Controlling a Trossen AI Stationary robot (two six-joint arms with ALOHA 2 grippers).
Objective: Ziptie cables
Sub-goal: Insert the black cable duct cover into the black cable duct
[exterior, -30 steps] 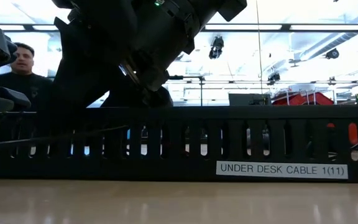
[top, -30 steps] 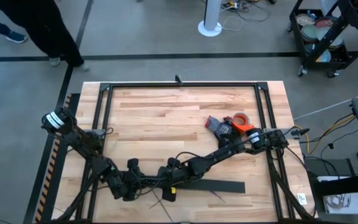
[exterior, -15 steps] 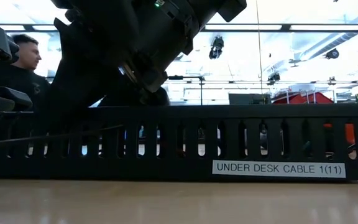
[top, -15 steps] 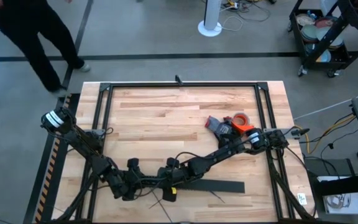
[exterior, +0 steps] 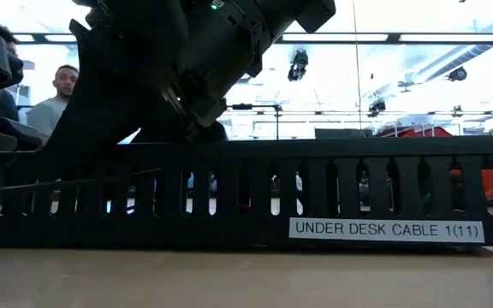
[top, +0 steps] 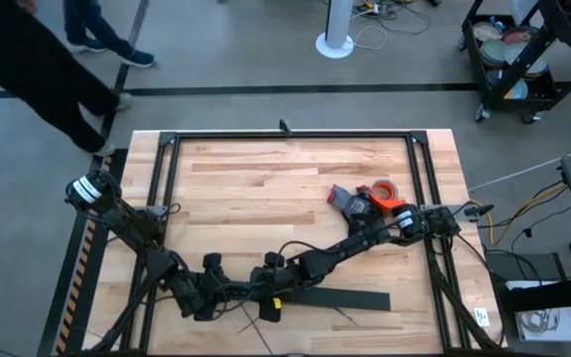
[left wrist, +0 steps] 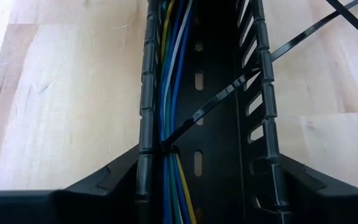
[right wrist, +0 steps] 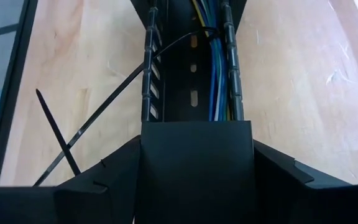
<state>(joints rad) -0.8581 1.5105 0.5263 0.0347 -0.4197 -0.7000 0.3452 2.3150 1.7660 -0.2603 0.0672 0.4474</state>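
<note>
A long black comb-walled duct lies near the table's front edge, and in the low view it fills the width. Blue, yellow and white cables run inside it along one wall. A thin dark ziptie loops around them, and its tail passes out through the comb wall onto the wood. A second loose ziptie crosses that tail. My left gripper and my right gripper face each other over the duct, each shut across its width. My left gripper straddles the open stretch of the duct, one finger against the outside of each comb wall. The fingers come from above and lie across the duct. The duct's bottom rests on the table. My right gripper clasps the covered stretch of the duct between its two fingers, one on each long side. The fingers come from above and lie across the duct. The duct stays down on the wood.
An orange tape roll and a red-grey tool lie at the right middle. Black frame rails border the tabletop. People walk on the floor beyond the far left corner, and one shows in the low view.
In the low view the duct has crept slightly toward the table's near edge, and its label now looks a little larger. Both arms hold their places. The people beyond the table have walked on.
</note>
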